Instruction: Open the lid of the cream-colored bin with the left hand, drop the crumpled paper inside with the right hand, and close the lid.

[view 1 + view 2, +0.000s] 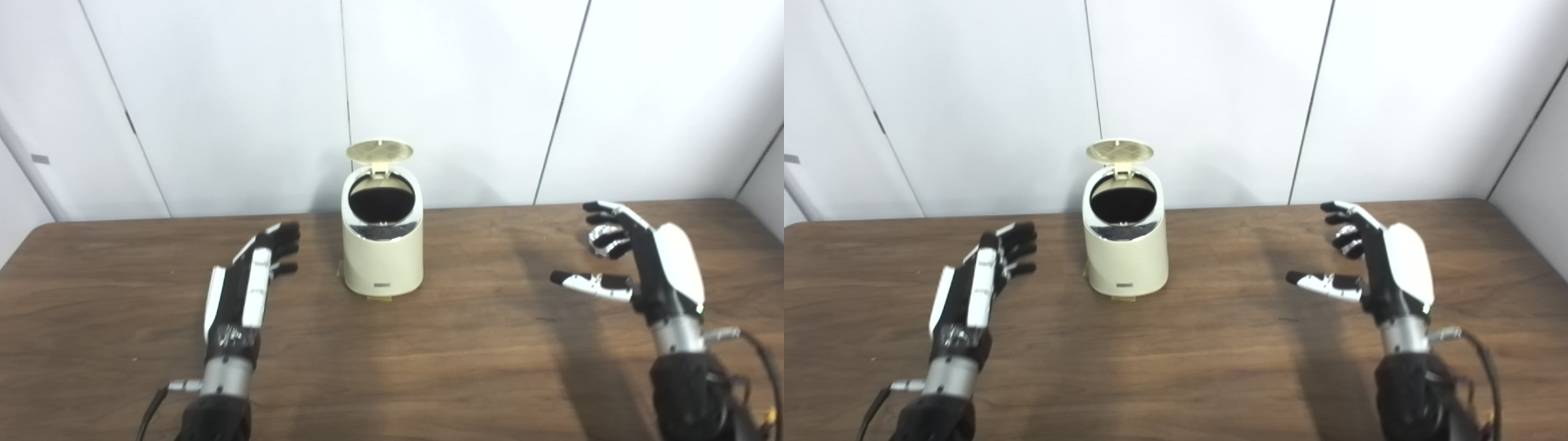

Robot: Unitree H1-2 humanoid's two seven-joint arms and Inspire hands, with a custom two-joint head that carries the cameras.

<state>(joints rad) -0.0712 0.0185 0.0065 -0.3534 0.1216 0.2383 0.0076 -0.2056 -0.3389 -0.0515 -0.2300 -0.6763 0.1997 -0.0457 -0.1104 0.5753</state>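
Left hand: your left hand is raised over the table, left of centre, fingers stretched out nearly straight and a little apart, holding nothing. Its fingertips point toward the far edge and slightly inward.
Right hand: your right hand is raised over the right part of the table, fingers loosely curled and spread, thumb stuck out toward the middle, palm turned inward. It holds nothing.
Bin: the cream-colored bin stands upright near the far edge, about midway along it.
Lid: the lid already stands up on its hinge at the back, its underside facing you. The dark mouth below it is exposed.
Paper: you can see the crumpled paper on the table, partly hidden behind your right fingers. It is not inside the dark bin.
Key relation: the bin lies ahead of and inward from your left fingertips, just beside them; from the right hand it lies well apart across bare wood. The left hand is clearly the nearer.
Lid direction: the raised lid sits above and beyond the left fingertips, at the bin's back.
Judgement: closing looks like the remaining step, so the left hand would need to rise and reach over the mouth to tip the lid forward.
Risk: pushing the bin's side could slide it.
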